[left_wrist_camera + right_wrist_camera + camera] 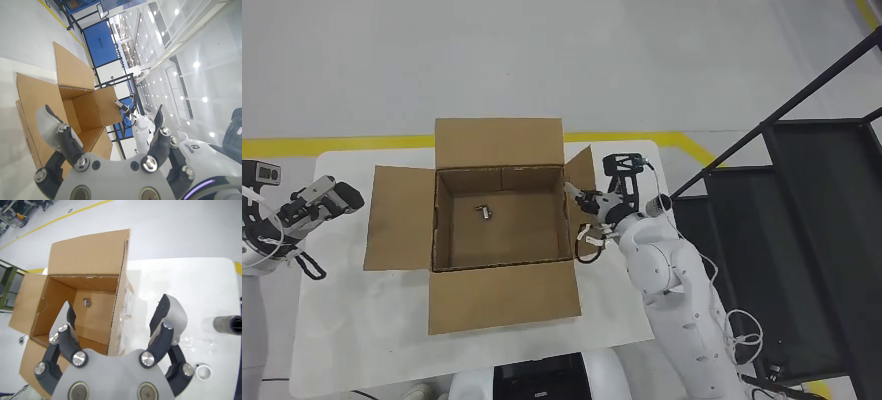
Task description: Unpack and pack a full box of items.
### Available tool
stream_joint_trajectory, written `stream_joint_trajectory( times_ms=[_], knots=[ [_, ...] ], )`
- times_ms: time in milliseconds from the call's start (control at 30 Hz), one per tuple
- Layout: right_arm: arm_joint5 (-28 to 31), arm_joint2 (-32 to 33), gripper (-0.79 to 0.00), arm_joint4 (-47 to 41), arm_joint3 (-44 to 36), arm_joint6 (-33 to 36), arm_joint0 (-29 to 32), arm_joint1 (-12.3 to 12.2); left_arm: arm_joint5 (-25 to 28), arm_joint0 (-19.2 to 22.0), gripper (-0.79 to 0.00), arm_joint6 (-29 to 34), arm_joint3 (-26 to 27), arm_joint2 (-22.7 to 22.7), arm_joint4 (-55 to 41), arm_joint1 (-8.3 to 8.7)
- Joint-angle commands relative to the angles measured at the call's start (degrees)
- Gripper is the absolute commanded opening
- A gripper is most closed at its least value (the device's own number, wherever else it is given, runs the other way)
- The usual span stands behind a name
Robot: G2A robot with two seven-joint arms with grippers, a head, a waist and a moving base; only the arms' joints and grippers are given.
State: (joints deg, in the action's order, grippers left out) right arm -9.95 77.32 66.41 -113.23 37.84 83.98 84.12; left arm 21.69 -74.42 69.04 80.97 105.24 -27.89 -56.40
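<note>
One open box (397, 218), one tiny metal piece (485, 211) I can't identify on its floor, my right jaws apart at its right wall, left jaws apart left of it, one ring (202, 371), one cut-off tube (226, 325) nearby

You see a matt corrugated cardboard box (500, 142) on a glossy white table (362, 320); the small piece (484, 210) inside looks metallic.

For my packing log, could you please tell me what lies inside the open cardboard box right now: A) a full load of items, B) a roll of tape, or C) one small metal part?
C: the floor of the box is bare cardboard apart from one small metal part lying on it.
</note>
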Motion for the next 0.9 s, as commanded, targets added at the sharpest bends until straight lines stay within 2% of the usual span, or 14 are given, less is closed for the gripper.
stream_joint_trajectory(
  times_ms=[0,267,433,633,867],
  knots=[
    [-1.2,1.2,0.000,0.5,-0.4,-0.1,-0.1,-0.1,0.0,0.0,0.000,0.0,0.0,0.0,0.0,0.00],
    [-2.9,6.4,0.000,1.9,-4.9,1.4,-0.1,-0.8,0.0,0.0,0.000,0.0,0.0,0.0,0.0,0.00],
    [-1.2,6.8,0.000,-8.9,-8.9,4.7,-1.1,-0.7,0.0,0.0,0.000,0.0,0.0,0.0,0.0,0.00],
    [1.0,2.1,0.000,-18.6,-8.9,9.2,-3.9,-0.5,0.0,0.0,0.000,0.0,0.0,0.0,0.0,0.00],
    [0.0,-7.9,0.000,-20.6,0.6,11.1,-8.7,0.0,0.0,0.0,0.000,0.0,0.0,0.0,0.0,0.00]
  ],
)
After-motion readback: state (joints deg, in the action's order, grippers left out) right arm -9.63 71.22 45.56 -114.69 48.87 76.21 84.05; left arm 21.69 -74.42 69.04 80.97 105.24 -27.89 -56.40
